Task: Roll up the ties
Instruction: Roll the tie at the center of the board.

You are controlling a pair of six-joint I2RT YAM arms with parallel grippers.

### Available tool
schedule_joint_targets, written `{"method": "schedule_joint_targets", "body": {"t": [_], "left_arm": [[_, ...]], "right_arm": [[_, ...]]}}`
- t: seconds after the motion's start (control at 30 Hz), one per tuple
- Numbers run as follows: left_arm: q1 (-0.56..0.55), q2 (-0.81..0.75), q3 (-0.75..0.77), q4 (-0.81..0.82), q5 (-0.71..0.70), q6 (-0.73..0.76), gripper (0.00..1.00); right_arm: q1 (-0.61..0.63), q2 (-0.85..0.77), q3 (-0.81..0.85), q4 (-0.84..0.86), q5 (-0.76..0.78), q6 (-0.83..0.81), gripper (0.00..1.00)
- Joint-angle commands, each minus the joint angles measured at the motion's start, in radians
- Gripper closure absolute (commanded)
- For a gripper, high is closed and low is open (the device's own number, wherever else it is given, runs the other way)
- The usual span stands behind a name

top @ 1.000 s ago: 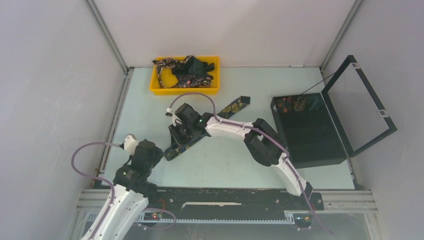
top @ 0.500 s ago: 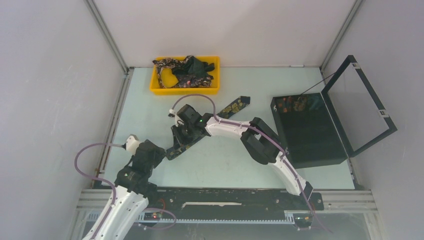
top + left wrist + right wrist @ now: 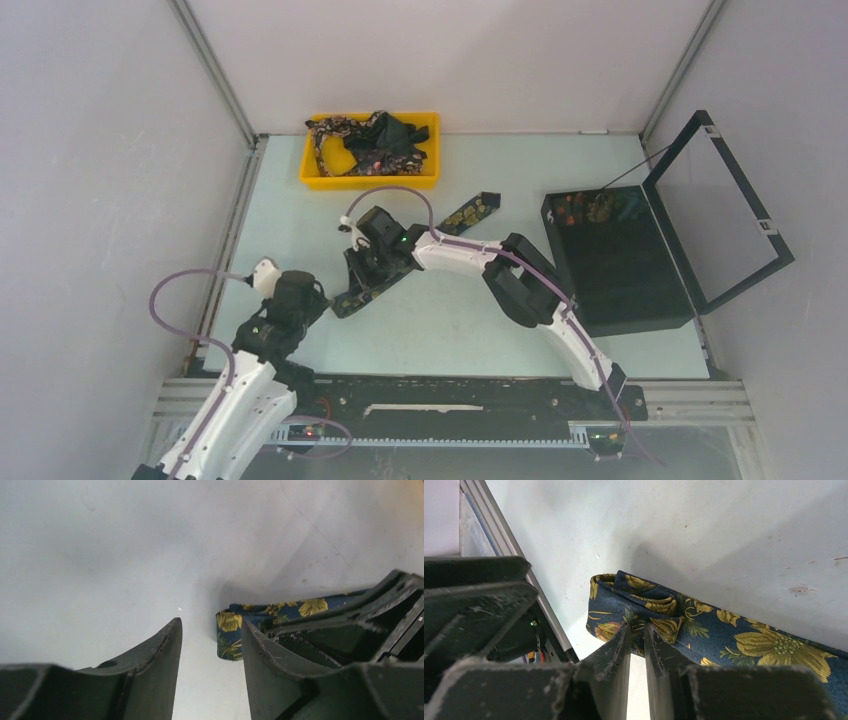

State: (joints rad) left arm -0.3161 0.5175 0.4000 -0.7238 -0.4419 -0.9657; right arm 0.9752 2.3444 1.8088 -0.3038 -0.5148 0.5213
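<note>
Left gripper [image 3: 211, 626] is still beside the near end of the tie [image 3: 724, 630], fingers spread, empty. Tie lies diagonally on the pale worktop [image 3: 450, 320]: woven navy cloth, gold flowers, near end curled into a soft fold, pinched by the right gripper [image 3: 638, 628].

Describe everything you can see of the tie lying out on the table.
The tie is a long, narrow band of dark navy fabric patterned with yellow-gold flowers. It lies flat and diagonal on the table, its near end folded over into a loose first curl. The right gripper is shut on that curl; the left gripper stands open beside it, contact unclear.
</note>
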Motion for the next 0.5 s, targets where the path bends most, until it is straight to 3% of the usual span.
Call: {"method": "schedule_joint_targets", "body": {"t": [0.0,0.27,0.47], "left_arm": [[0.058,0.110,0.116,0.025,-0.020,0.096,0.49],[0.183,0.394,0.259,0.039,0.080,0.242,0.55],[0.233,0.543,0.302,0.085,0.181,0.292,0.66]], "right_arm": [[0.002,-0.106,0.021,-0.025,0.054,-0.055,0.79],[0.041,-0.225,-0.149,0.054,0.131,-0.045,0.78],[0.087,-0.219,-0.265,0.148,0.189,-0.037,0.79]]}}
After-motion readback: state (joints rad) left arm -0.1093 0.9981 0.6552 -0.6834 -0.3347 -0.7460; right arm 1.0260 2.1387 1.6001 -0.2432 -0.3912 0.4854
